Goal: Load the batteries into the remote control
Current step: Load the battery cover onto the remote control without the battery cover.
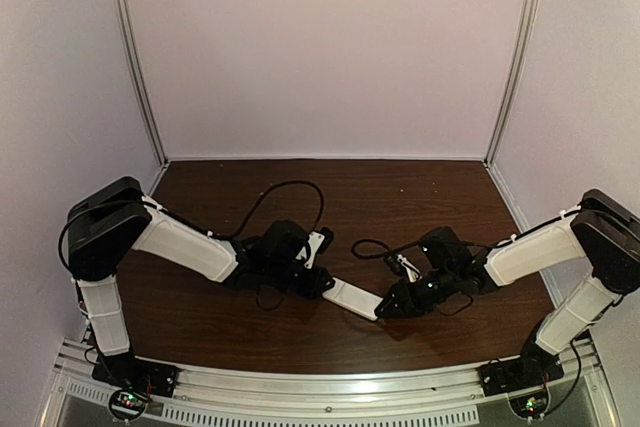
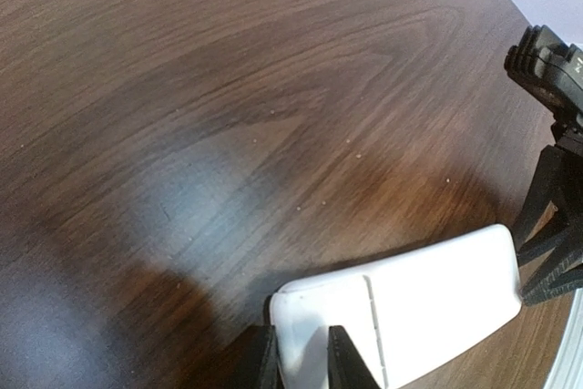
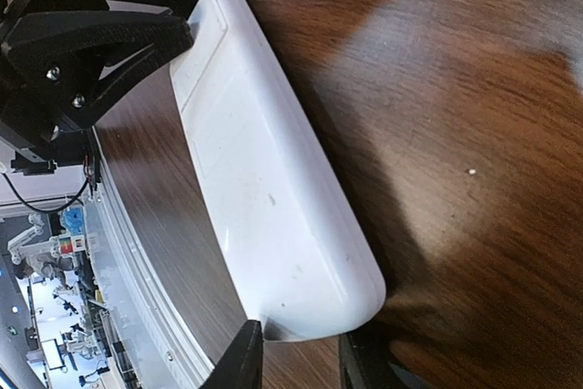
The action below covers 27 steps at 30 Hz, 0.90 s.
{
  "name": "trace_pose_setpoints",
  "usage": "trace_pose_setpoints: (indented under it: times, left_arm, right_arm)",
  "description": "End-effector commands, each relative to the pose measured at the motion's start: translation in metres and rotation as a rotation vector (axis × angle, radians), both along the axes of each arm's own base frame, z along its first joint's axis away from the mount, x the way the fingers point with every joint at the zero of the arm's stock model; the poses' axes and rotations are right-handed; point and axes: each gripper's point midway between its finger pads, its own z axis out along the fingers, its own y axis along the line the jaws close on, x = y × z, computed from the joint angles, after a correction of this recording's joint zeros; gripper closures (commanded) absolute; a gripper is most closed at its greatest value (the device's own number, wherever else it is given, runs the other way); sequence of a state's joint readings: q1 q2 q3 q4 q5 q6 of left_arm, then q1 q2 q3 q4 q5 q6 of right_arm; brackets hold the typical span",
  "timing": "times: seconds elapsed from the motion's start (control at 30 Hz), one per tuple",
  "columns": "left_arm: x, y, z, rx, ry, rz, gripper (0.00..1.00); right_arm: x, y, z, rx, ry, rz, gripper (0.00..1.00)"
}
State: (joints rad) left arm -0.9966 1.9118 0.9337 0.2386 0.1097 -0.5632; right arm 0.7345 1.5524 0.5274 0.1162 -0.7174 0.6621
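Note:
The white remote control point(image 1: 351, 297) is held between both grippers just above the dark wooden table, its plain white back showing. My left gripper point(image 1: 322, 284) is shut on its left end; in the left wrist view the black fingers pinch the end with the battery cover seam point(image 2: 372, 316) beside them. My right gripper point(image 1: 385, 309) is shut on its right end; the right wrist view shows the remote point(image 3: 264, 179) running away from the jaws toward the left gripper point(image 3: 91, 34). No batteries show in any view.
The brown wooden table point(image 1: 340, 197) is walled by pale panels on three sides. Black cables point(image 1: 290, 192) loop over the table behind each wrist. A metal rail point(image 1: 320, 397) runs along the near edge.

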Motion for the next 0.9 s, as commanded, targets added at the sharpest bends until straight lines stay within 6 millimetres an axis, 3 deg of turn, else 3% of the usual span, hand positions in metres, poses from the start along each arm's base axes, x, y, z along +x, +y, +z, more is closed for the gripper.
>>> trace_pose_setpoints:
  times: [0.0,0.57,0.87]
  left_arm:
    - [-0.026,-0.002,-0.021,0.042,0.064,-0.060,0.82]
    - [-0.059,-0.013,-0.035,0.004,0.162,-0.150,0.87]
    - [-0.071,-0.002,-0.040,0.016,0.203,-0.139,0.88]
  right_arm:
    - [0.002,0.002,-0.006,-0.001,-0.002,-0.012,0.71]
    - [0.010,0.010,-0.009,0.022,0.001,-0.025,0.79]
    - [0.020,0.007,-0.006,0.000,-0.022,-0.040,0.79]
